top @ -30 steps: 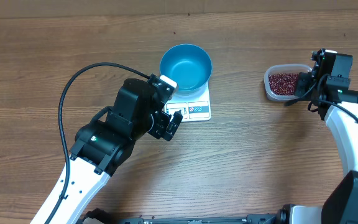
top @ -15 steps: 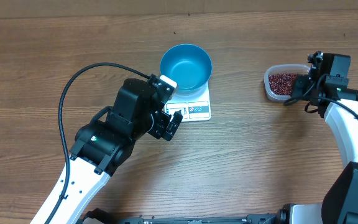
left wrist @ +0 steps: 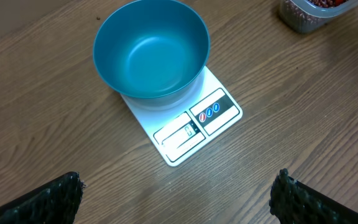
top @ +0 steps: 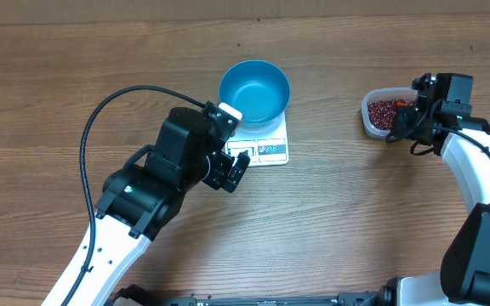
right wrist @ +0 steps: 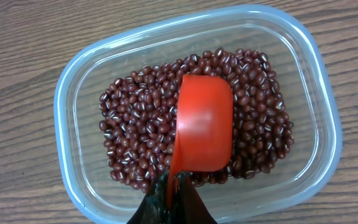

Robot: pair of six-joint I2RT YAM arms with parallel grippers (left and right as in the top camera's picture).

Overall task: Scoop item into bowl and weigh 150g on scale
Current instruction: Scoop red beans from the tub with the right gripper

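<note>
The empty blue bowl (top: 254,90) (left wrist: 151,53) stands on the white scale (top: 268,149) (left wrist: 194,127), with the display side facing my left arm. My left gripper (left wrist: 178,182) (top: 235,168) hovers open over bare wood just in front of the scale, holding nothing. Dark red-brown beans (right wrist: 135,130) (top: 383,110) fill the clear plastic tub (right wrist: 73,93) at the right. My right gripper (right wrist: 174,196) (top: 408,117) is shut on the handle of a red scoop (right wrist: 205,124). The scoop's cup lies on the beans with its smooth back towards the camera.
A black cable (top: 100,110) loops from the left arm across the table's left half. The tub (top: 371,119) sits about a bowl's width to the right of the scale. Bare wooden table (top: 339,212) lies between the two arms.
My right gripper has shifted left over the tub, bringing the red scoop onto the beans. The left arm, bowl and scale have not moved.
</note>
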